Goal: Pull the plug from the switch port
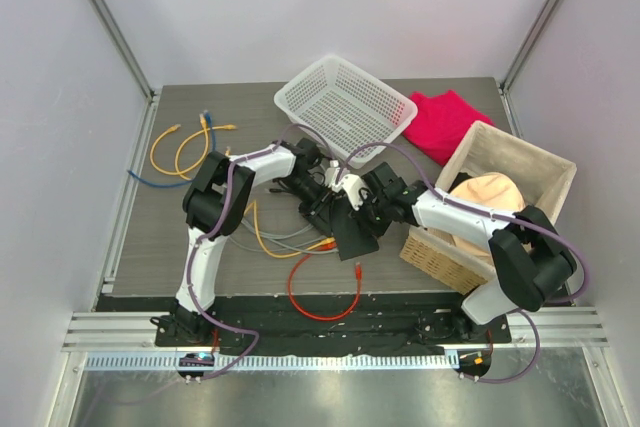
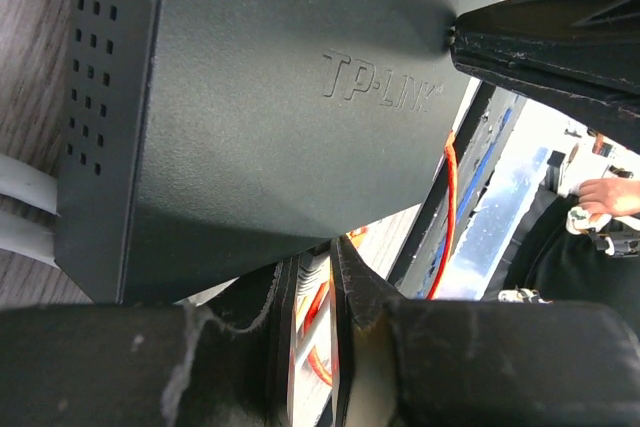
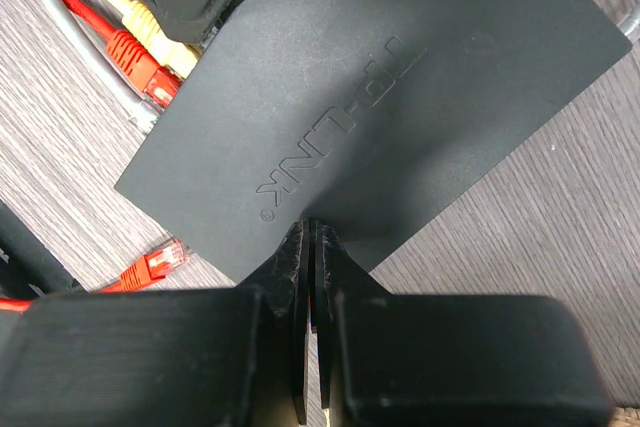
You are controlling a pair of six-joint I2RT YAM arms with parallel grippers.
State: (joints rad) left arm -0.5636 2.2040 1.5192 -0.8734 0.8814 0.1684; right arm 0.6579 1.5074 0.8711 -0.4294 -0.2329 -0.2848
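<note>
The switch (image 1: 355,235) is a flat black box lying mid-table between both grippers. It fills the left wrist view (image 2: 260,117) and the right wrist view (image 3: 380,87). My right gripper (image 1: 368,205) is shut, and its tips (image 3: 310,225) rest on the switch's top beside the logo. My left gripper (image 1: 325,185) is at the switch's left edge. Its jaws (image 2: 312,247) stand a narrow gap apart, with the tips hidden under the switch's edge. A red plug (image 3: 135,55) and a yellow plug (image 3: 150,25) meet the switch's side edge beside the left gripper.
A loose red plug (image 3: 155,262) lies by the switch's near corner on a red cable (image 1: 320,302). A white mesh basket (image 1: 345,107) stands behind. A wicker box (image 1: 520,152) and a red cloth (image 1: 445,122) are on the right. Coiled cables (image 1: 185,147) lie far left.
</note>
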